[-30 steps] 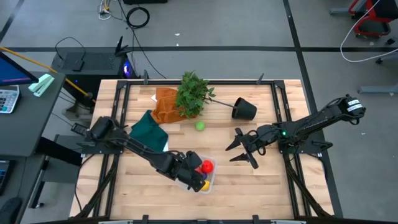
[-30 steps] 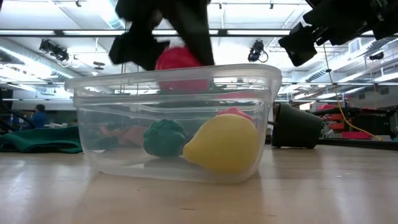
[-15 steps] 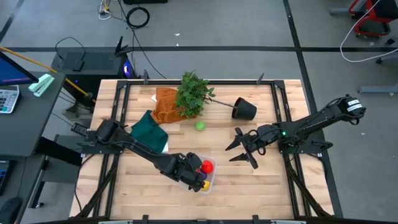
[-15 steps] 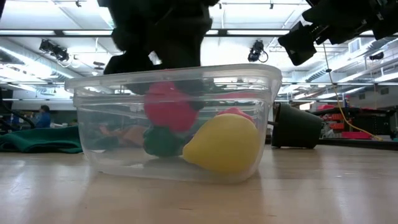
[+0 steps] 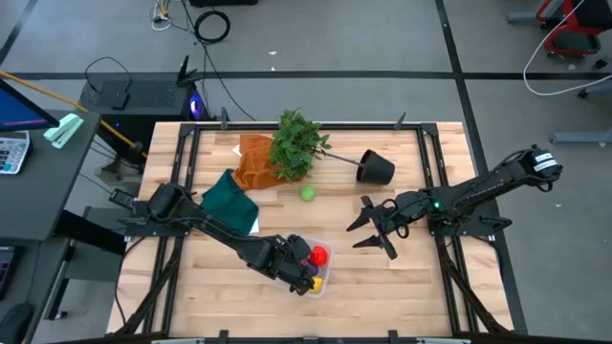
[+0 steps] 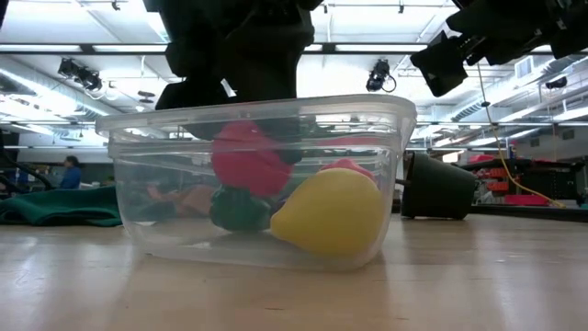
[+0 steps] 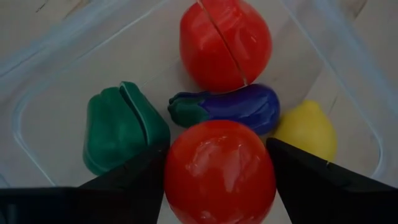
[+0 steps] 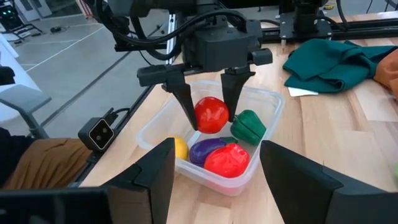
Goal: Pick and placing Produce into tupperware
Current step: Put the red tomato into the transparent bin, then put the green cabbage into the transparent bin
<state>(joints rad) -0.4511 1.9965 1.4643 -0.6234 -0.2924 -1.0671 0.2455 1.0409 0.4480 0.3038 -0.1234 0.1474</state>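
Observation:
The clear tub (image 5: 323, 277) stands near the table's near edge. In it lie a green pepper (image 7: 121, 127), a purple eggplant (image 7: 233, 106), a red fruit (image 7: 225, 43) and a yellow lemon (image 7: 308, 127). My left gripper (image 7: 219, 180) reaches down into the tub, shut on a second red round fruit (image 7: 219, 171). A small green ball (image 5: 307, 193) rests on the table farther back, touched by nothing. My right gripper (image 5: 368, 229) hovers open right of the tub, clear of everything. My left gripper pinches the red round fruit (image 8: 211, 115) between its two fingers (image 7: 134, 177), one on each side of the fruit's widest part. The fingers come from above, pointing down into the tub (image 6: 257, 119). The fruit sits below the rim, just over the green pepper (image 6: 237, 210); whether it rests on it I cannot tell.
A leafy plant (image 5: 298, 143) lies tipped over at the far side, its black pot (image 5: 376, 168) on its side. An orange cloth (image 5: 254, 162) and a green cloth (image 5: 229, 199) lie left of it. Bare wood shows right of the tub.
My left gripper has gone down, carrying the red fruit from rim height into the tub. The fruit now sits low among the other pieces. It stays shut on the fruit.

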